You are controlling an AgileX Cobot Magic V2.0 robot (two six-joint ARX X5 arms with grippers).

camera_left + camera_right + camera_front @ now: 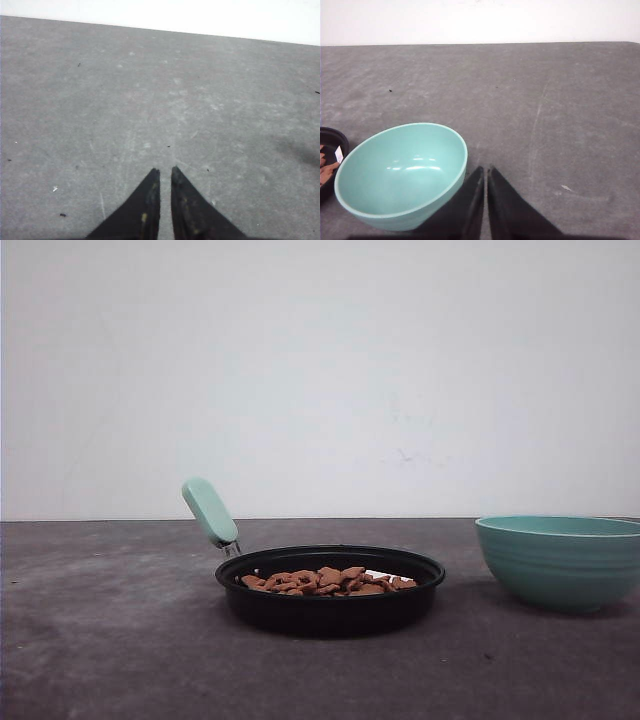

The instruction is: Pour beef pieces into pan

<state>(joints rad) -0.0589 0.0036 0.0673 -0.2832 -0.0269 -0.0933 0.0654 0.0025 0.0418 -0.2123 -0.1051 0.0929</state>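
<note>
A: Where are the beef pieces (328,582)?

B: In a low reddish-brown heap inside the pan (331,611), which sits flat on the bench (110,640). In the right wrist view a sliver of the pan and a few pieces lie beyond the far side of the teal bowl (402,175) from the right gripper (484,172).

A: What is around it?

B: The teal bowl stands near the pan on its right in the front view, apart from it, upright, with nothing visible inside. It lies just beside the right gripper, its rim close to the fingertips. Nothing stands between pan and bowl.

A: And the grippers?

B: The right gripper is clenched, its dark fingers drawn together with only a thin slit between them, holding nothing. The left gripper (165,172) is likewise clenched on nothing, over bare bench, with only small dark specks ahead of it.

A: The surface and room?

B: A grey, scuffed, mottled bench top with pale scratches, ending at a plain white wall (320,370).

A: Which way does the pan point?

B: Its mint-green handle (210,511) rises on a short metal neck from the rim's rear left in the front view, tilted up and leftward, away from the bowl. The pan's long axis runs along that handle line.
</note>
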